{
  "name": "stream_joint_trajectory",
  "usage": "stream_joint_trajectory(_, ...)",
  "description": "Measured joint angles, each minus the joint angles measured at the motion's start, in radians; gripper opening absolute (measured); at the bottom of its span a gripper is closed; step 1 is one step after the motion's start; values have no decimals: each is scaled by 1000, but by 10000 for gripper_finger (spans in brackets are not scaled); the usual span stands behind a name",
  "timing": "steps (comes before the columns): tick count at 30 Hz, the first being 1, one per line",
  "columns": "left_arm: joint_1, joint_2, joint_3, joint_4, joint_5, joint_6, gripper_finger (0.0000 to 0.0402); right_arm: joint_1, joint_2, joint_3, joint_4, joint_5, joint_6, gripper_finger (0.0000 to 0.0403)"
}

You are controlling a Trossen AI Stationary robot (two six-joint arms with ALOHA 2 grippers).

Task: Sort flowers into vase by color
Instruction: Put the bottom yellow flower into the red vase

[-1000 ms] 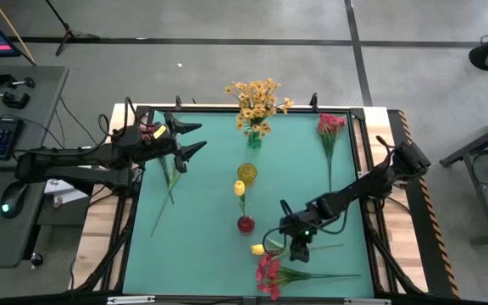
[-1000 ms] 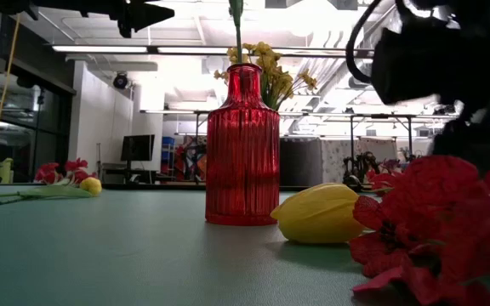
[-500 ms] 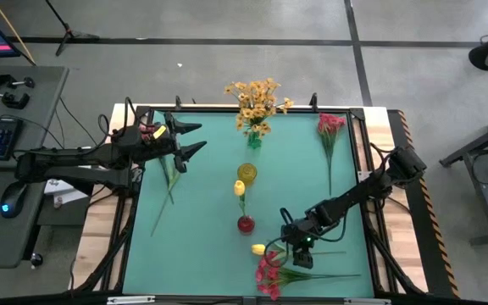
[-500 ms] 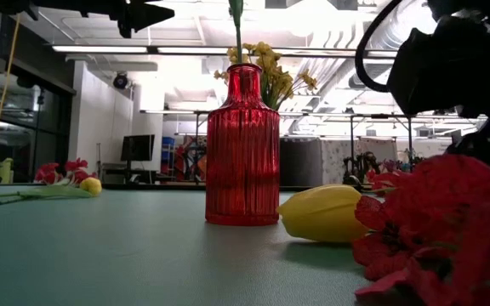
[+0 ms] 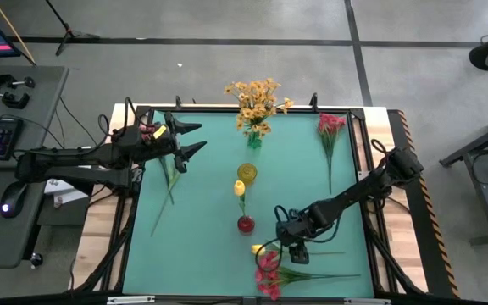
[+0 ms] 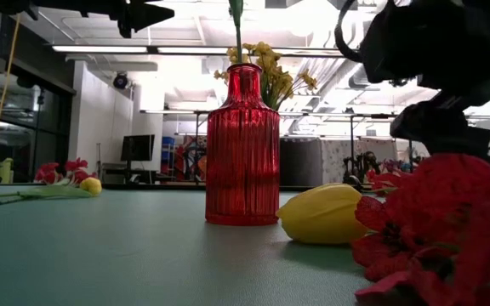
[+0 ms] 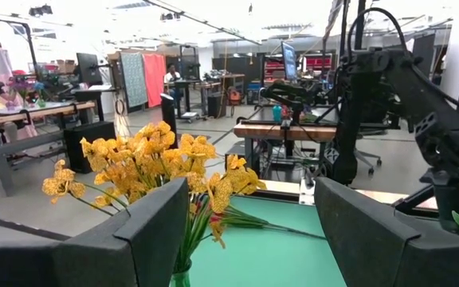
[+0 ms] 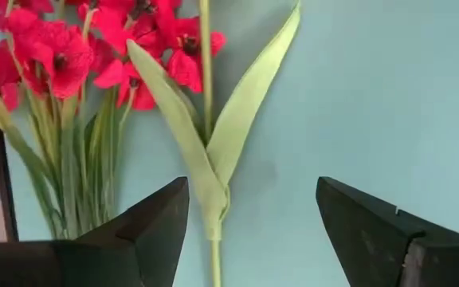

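Your right gripper (image 5: 297, 252) hangs low over the near edge of the teal table mat (image 5: 202, 195), fingers spread wide and holding nothing. In the right wrist view they straddle the thin green stalk and paired leaves of the loose yellow tulip-like bud (image 5: 257, 249), without touching it. Just beside lies the pink-red flower cluster (image 5: 267, 273), almost at the table's near rim, so you have little room on that side. The ribbed red glass vase (image 6: 242, 146) stands just beyond the bud with one yellow tulip stem (image 5: 240, 190) in it; farther back stands a small amber vase (image 5: 246, 172), and the bunch of orange-yellow blossom sprays (image 5: 257, 100) stands in a green vase at the far edge. Another pink-red stem (image 5: 329, 127) lies near the far right corner, and a green-stalked stem (image 5: 169, 182) lies near the left edge. The middle of the mat holds the red and amber vases.

Your left gripper (image 5: 195, 138) waits raised over the far left corner, fingers wide apart and empty.

Compared with a second ago, the right gripper has shifted slightly leftward and closer to the bud's stalk; the left arm has not moved, and the flowers lie as before.
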State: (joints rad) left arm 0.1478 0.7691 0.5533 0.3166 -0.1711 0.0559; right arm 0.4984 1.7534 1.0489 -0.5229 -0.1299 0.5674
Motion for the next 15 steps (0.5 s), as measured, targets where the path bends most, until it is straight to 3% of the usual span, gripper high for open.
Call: stream_joint_trajectory(15, 1, 0, 0, -5, -23, 0, 261, 26, 95, 3, 2, -43, 0, 265)
